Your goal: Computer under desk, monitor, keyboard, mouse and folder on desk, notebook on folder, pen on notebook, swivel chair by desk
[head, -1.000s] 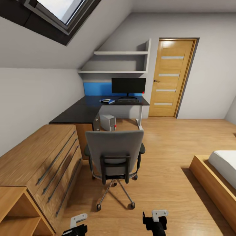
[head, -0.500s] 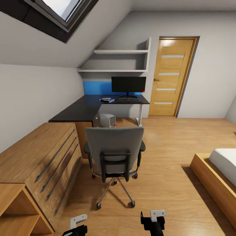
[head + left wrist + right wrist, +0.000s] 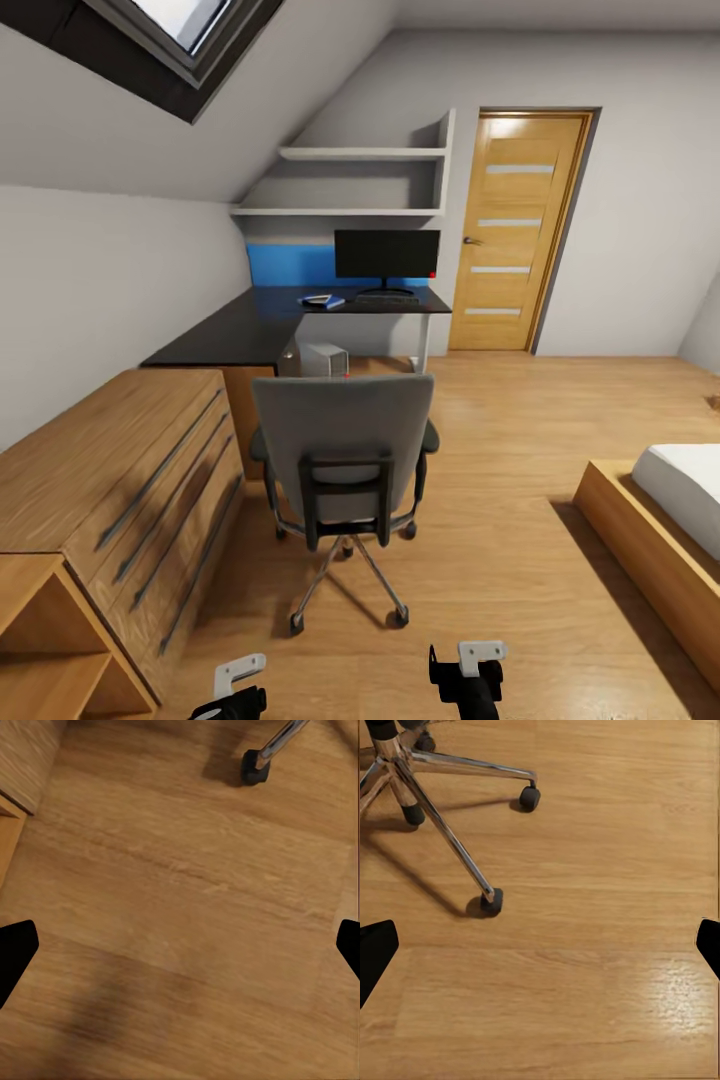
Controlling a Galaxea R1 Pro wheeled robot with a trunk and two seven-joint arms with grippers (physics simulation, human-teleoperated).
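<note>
The grey swivel chair (image 3: pixel 345 440) stands mid-floor with its back to me, in front of the black desk (image 3: pixel 225 335). At the desk's far end the monitor (image 3: pixel 386 254) stands upright, and the keyboard (image 3: pixel 388 299) lies before it. To the keyboard's left the blue folder (image 3: pixel 327 301) lies with something small and flat on it. Notebook, pen and mouse are too small to tell apart. The computer (image 3: pixel 325 358) sits on the floor under the desk. My left gripper (image 3: pixel 180 952) and right gripper (image 3: pixel 540 949) hang open over bare floor, near the chair's casters (image 3: pixel 492 902).
A long wooden drawer unit (image 3: pixel 120 480) runs along the left wall, close to the chair. A bed on a wooden frame (image 3: pixel 655 520) is at the right. A closed wooden door (image 3: pixel 510 235) stands beyond the desk, wall shelves (image 3: pixel 360 180) hang above it.
The whole head view has shifted a little, so the camera has moved. The chair, desk items and both grippers hold their places.
</note>
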